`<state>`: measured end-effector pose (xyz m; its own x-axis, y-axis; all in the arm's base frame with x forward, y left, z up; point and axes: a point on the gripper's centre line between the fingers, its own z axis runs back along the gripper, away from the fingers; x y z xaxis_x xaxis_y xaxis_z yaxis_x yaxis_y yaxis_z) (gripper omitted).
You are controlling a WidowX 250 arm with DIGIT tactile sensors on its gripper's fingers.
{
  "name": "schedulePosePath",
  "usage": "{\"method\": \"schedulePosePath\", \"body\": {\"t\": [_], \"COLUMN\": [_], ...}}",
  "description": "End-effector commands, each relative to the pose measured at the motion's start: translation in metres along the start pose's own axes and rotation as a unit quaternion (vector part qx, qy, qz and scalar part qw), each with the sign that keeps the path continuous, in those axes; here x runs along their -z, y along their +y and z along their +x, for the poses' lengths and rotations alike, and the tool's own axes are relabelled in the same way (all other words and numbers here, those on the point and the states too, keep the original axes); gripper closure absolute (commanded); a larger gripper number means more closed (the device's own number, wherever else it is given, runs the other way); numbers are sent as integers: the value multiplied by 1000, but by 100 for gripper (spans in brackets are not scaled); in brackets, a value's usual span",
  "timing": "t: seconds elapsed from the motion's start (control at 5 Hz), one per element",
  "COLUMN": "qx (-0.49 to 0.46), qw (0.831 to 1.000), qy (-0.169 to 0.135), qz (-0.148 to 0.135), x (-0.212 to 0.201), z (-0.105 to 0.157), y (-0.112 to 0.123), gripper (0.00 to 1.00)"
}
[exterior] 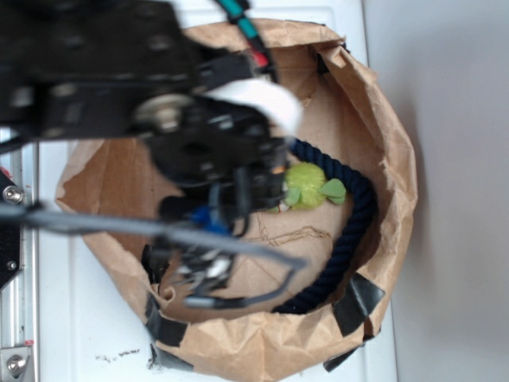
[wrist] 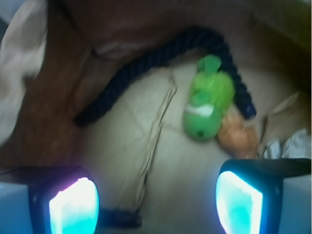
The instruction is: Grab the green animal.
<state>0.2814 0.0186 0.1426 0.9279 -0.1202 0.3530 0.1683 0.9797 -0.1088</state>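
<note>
Green animal [wrist: 207, 102]: lime plush, white face patch, lying on side, free, beside rope.

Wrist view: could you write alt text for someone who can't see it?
A lime-green plush animal lies on crumpled brown paper, beside an orange shell and a curving dark rope. The open gripper hovers above, two glowing fingertips framing the blurry picture's bottom edge.

The end effector [wrist: 156, 202] hangs with fingers spread wide, empty.
</note>
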Motion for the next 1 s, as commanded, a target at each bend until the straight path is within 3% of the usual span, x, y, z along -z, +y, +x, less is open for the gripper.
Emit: {"method": "schedulePosePath", "body": {"t": [0.0, 0.4, 0.6, 0.8], "qx": [-42, -19, -17, -24], "qw": [998, 995, 993, 994], "qy": [-25, -30, -33, -28], "qz": [36, 93, 108, 105], "x": [-9, 29, 39, 44], "z": [46, 37, 39, 42], "y": [19, 14, 17, 20], "gripper": [0, 0, 0, 0]}}
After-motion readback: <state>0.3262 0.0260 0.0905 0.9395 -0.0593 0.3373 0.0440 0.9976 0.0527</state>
